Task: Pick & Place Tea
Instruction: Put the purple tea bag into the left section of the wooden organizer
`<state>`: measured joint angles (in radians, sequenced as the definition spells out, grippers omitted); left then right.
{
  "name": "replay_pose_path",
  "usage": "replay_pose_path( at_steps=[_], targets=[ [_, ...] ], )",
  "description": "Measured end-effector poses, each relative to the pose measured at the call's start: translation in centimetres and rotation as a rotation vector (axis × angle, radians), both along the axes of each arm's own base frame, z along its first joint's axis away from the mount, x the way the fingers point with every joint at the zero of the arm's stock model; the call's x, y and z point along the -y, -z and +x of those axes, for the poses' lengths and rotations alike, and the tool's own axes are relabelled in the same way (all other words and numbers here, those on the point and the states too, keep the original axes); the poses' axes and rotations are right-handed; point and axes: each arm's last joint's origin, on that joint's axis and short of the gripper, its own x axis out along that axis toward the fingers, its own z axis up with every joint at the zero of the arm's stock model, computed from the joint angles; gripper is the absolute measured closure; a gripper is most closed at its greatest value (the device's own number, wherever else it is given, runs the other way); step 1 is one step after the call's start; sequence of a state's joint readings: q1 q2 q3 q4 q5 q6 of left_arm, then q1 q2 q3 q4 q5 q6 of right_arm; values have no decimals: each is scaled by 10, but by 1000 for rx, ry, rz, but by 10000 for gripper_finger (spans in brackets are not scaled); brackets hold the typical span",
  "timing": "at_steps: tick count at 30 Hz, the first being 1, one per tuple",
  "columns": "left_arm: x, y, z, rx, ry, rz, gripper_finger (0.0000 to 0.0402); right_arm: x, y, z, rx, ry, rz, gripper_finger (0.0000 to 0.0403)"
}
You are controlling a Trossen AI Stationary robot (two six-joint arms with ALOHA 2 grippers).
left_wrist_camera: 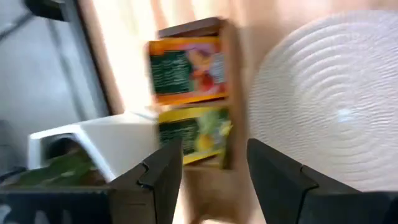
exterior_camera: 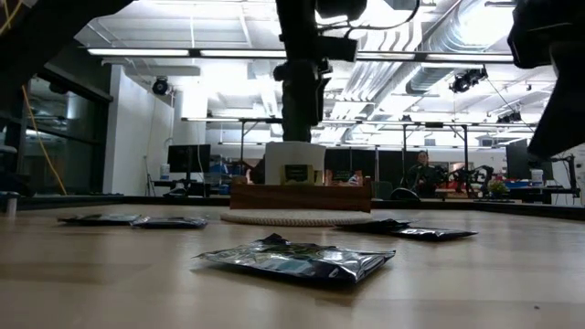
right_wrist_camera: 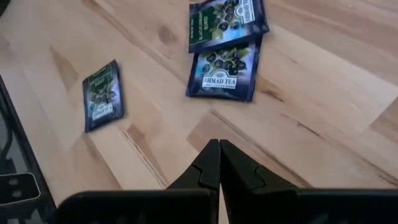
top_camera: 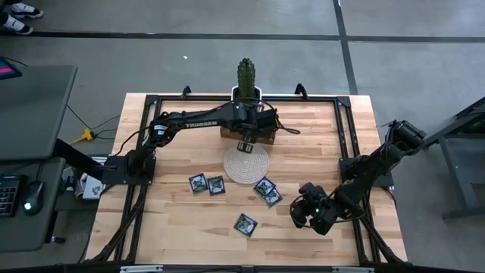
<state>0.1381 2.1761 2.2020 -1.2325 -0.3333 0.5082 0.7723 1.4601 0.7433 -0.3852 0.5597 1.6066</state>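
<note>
Several dark blue tea sachets lie flat on the table: two (top_camera: 207,184) at the left, two overlapping (top_camera: 267,191) near the round mat (top_camera: 246,163), and one (top_camera: 245,224) nearer the front. The brown wooden tray (top_camera: 264,137) behind the mat holds an orange sachet (left_wrist_camera: 186,68) and a yellow one (left_wrist_camera: 193,134). My left gripper (left_wrist_camera: 211,152) hangs open and empty above the tray's near edge (top_camera: 244,145). My right gripper (right_wrist_camera: 219,148) is shut with nothing in it, low over the table at the front right (top_camera: 303,214), the overlapping pair (right_wrist_camera: 222,74) ahead of it.
A cactus in a white pot (top_camera: 246,78) stands just behind the tray at the far edge. A black frame (top_camera: 345,129) runs around the table top. Bare wood lies between the loose sachets and along the near edge (top_camera: 182,235).
</note>
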Motion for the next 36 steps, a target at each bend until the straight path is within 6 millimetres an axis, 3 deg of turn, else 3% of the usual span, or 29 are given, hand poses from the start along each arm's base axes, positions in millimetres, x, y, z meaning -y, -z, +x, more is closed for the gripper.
replay_pose_path(
  at_steps=[6,15,21,28,32,36],
  targets=[
    [22,3,1,9,13,-126,245,7,0,6,4,11,-32,402],
    [56,9,2,-9,36,-155,344,8,0,7,0,3,-43,402],
    [57,-23,-14,65,43,-176,395,5,-2,4,2,-19,-38,402],
    [55,-66,-36,205,44,-184,400,6,-3,2,10,-20,-60,403],
    [56,-72,-34,266,56,-232,401,9,-5,7,40,-16,-100,403],
    [63,-62,-24,331,86,-332,401,16,-7,18,60,-40,-120,403]
  ],
)
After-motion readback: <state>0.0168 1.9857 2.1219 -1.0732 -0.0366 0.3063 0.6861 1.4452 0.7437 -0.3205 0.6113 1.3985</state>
